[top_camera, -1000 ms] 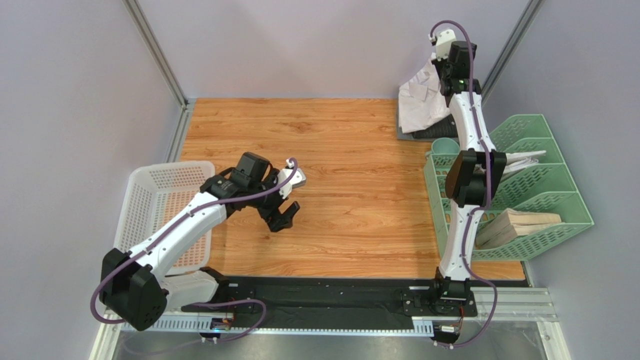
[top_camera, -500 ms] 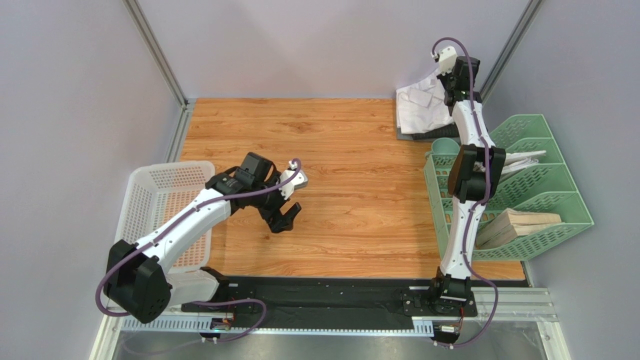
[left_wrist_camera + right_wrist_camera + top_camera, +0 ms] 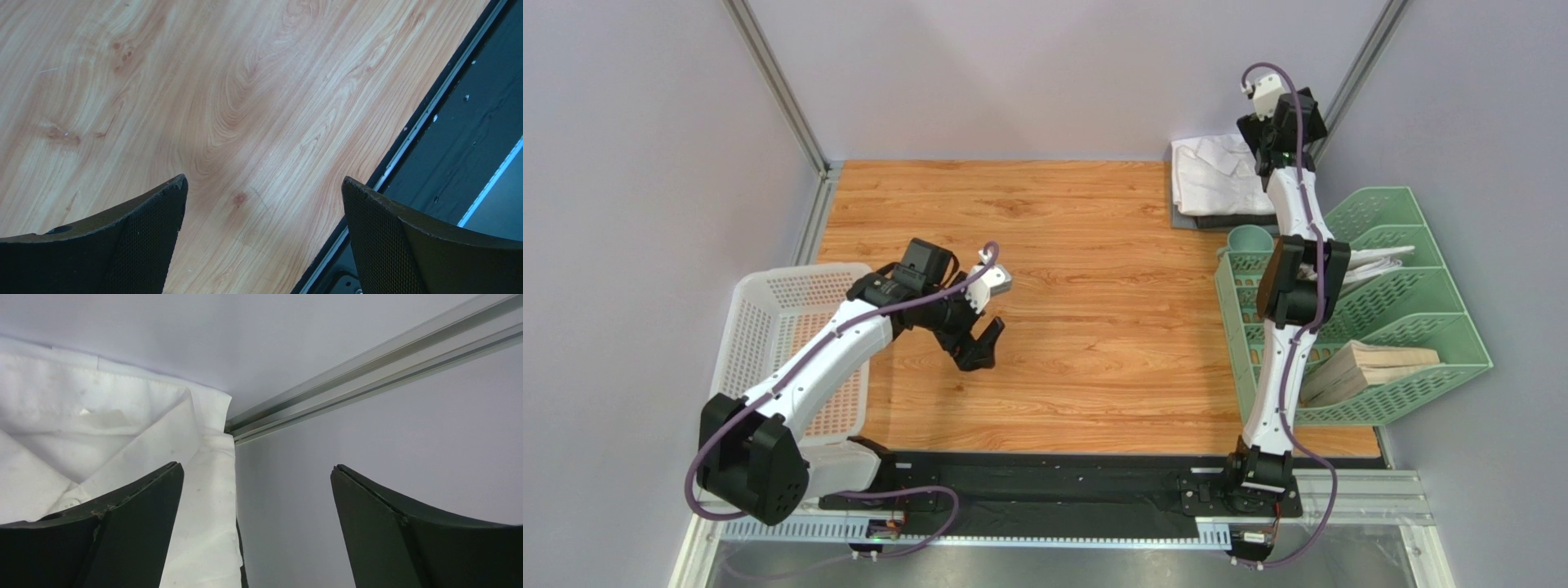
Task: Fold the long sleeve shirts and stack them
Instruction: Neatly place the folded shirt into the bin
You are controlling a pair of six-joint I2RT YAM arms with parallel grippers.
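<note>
beneath the right gripper point(image 3: 256, 467), at the far right corner of the table point(image 3: 1100, 306) — a folded stack of three.
its jaws stand wide apart with nothing between them. just below and to its left lies the white shirt point(image 3: 1210, 178), folded flat, collar showing. only the edges of the black and grey shirts peek out under the white one's near side, so the white one appears to rest on top. well apart from both, the left gripper point(image 3: 264, 178) hangs over bare wood, jaws spread and empty, with a white mesh basket point(image 3: 787, 319) off to its left. folding and stacking look done — little seems left but for the arms to draw away.
</note>
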